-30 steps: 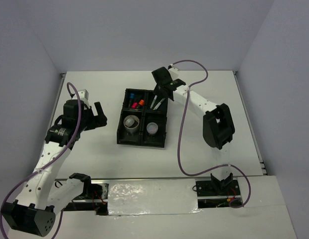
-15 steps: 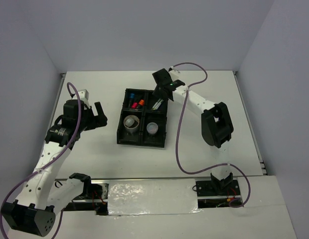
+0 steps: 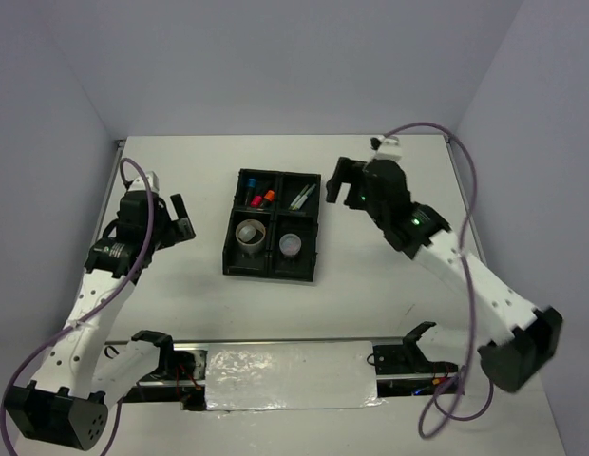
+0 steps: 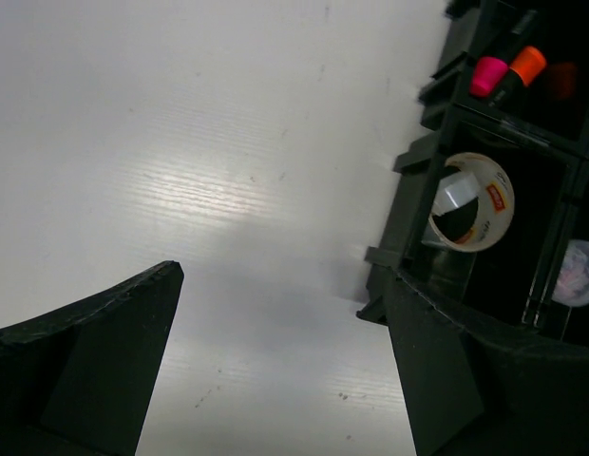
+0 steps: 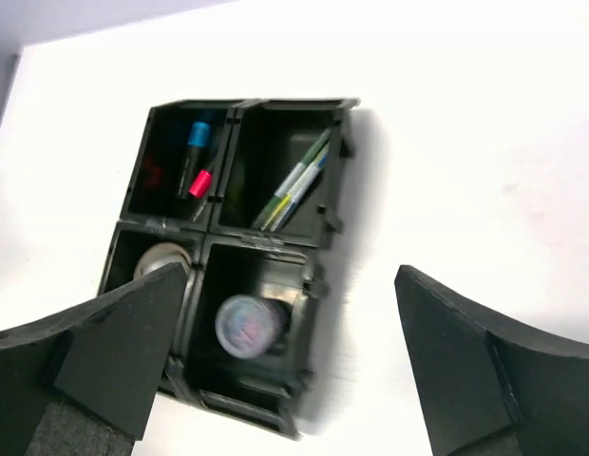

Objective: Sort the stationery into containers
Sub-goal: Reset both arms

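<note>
Though holding nothing, right fingers (image 5: 104,351) wide apart just right of black tray (image 3: 271,274), left fingers (image 4: 95,370) wide apart left of it, silver pens (image 3: 301,197) in its far-right compartment.

Soft, even overhead light keeps the white tabletop (image 3: 389,275) bright in the top view, with faint shadows hugging the black tray (image 3: 313,237). Left wrist view: a broad glare patch on the tabletop — the left claw (image 4: 283,271) a dark, unfocused silhouette. The right wrist view is motion-blurred, tray edges smeared.
</note>
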`<state>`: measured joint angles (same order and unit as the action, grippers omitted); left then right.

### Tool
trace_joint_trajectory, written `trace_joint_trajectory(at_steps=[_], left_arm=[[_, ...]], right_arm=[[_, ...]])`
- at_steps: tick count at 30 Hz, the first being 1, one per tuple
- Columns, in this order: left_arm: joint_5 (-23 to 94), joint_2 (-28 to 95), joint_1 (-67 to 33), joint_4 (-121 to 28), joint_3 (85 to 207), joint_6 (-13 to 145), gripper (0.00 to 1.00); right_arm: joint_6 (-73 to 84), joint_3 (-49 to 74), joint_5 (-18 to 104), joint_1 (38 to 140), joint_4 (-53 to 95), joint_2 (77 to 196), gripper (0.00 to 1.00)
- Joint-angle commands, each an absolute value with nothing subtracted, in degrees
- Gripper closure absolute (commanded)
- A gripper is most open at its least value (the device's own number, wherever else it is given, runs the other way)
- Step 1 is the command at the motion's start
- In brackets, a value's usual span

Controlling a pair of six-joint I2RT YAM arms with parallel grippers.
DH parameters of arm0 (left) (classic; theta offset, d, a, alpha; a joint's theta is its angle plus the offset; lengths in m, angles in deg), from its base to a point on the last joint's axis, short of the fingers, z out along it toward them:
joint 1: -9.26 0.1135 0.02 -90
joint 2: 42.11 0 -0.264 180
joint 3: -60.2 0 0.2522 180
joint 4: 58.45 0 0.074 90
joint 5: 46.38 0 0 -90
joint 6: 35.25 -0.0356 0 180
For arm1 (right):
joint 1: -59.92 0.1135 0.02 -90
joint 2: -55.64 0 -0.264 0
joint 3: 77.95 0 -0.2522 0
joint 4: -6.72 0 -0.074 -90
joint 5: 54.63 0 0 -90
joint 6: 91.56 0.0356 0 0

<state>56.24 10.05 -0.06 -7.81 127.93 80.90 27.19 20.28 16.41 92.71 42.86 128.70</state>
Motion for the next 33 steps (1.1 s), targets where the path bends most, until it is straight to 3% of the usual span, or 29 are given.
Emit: trace_joint_trajectory(at_steps=[1, 5, 15, 22, 33], left_arm=[[62.3, 8.2, 1.3, -7.3, 129.2, 82.9, 0.01], [66.5, 6.1, 1.3, -6.4, 129.5, 83.7, 0.01], [73.0, -0.1, 1.3, 0.0, 130.0, 86.4, 0.01], [74.3, -7.3, 1.3, -1.8, 126.8, 86.7, 0.01], [72.9, -7.2, 1.3, -2.7, 126.2, 86.3, 0.01]], right_arm=[[16.1, 27.0, 14.1, 93.3, 44.5, 117.1, 0.0], [13.3, 31.0, 10.8, 93.3, 53.1, 102.2, 0.0], [16.0, 33.2, 7.6, 93.3, 67.0, 85.5, 0.0], [18.2, 34.1, 6.6, 93.3, 68.6, 83.9, 0.0], [19.5, 33.0, 5.6, 93.3, 69.7, 85.5, 0.0]])
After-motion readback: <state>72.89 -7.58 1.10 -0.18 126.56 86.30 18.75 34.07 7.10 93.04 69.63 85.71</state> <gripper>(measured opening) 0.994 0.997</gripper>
